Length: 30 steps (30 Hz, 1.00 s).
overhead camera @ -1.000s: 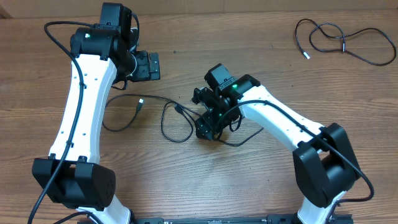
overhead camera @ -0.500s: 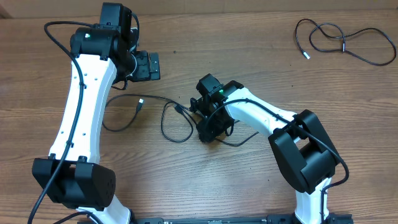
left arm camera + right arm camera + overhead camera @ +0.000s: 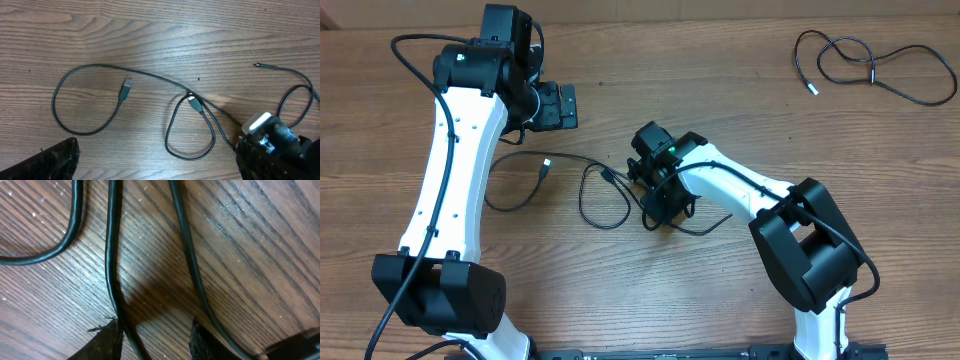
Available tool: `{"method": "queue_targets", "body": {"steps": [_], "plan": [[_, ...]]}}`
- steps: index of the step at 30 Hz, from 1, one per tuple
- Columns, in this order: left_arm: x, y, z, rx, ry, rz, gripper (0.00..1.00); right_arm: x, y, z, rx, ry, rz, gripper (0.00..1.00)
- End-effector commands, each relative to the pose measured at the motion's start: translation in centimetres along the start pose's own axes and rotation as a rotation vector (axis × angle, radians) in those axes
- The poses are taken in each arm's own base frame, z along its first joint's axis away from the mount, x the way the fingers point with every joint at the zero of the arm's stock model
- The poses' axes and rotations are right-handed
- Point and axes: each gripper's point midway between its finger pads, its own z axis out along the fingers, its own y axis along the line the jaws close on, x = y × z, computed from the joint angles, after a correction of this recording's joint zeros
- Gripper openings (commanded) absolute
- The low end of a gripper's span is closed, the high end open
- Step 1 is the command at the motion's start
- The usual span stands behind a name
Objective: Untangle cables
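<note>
I have bare table (image 3: 650, 290) toward the near edge. The left gripper (image 3: 565, 105) is spread wide and empty, well apart from the looped cables (image 3: 582, 190) mid-table. The right gripper (image 3: 155, 340) is slightly parted, straddling one strand unclamped. A separate cable (image 3: 880, 70) lies by the far right edge.

Cables (image 3: 110, 245) cropped at right wrist view's edges

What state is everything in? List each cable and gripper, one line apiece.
Thin black cords in the middle: slack, lying flat, looped and crossing each other, not yet separated.
Thin black cord at the far right: lying apart, loosely looped, untouched.
Left two-finger gripper: open, empty, raised.
Right two-finger gripper: open, lowered, straddling the middle cords.
</note>
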Motion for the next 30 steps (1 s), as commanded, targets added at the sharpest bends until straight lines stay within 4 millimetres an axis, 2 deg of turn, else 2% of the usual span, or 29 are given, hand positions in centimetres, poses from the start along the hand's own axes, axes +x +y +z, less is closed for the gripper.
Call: {"method": "queue_targets", "body": {"steps": [1,11,16,19,25,30], "plan": [[0.0,-0.3,-0.2,0.012,-0.006,0.029,1.00,2.8,-0.3,2.5,0.062,0.102,-0.012,0.42],[0.0,-0.3,-0.2,0.012,-0.006,0.029,1.00,4.7,2.2,4.1,0.058,0.141,-0.063,0.42],[0.0,-0.3,-0.2,0.012,-0.006,0.029,1.00,4.6,3.9,4.3,0.006,0.134,-0.075,0.42],[0.0,-0.3,-0.2,0.012,-0.006,0.029,1.00,4.3,4.0,4.4,0.007,0.123,-0.077,0.31],[0.0,-0.3,-0.2,0.012,-0.005,0.028,1.00,4.0,4.0,4.4,0.007,0.111,-0.078,0.16],[0.0,-0.3,-0.2,0.012,-0.006,0.029,1.00,3.6,4.0,4.4,0.008,0.094,-0.078,0.13]]}}
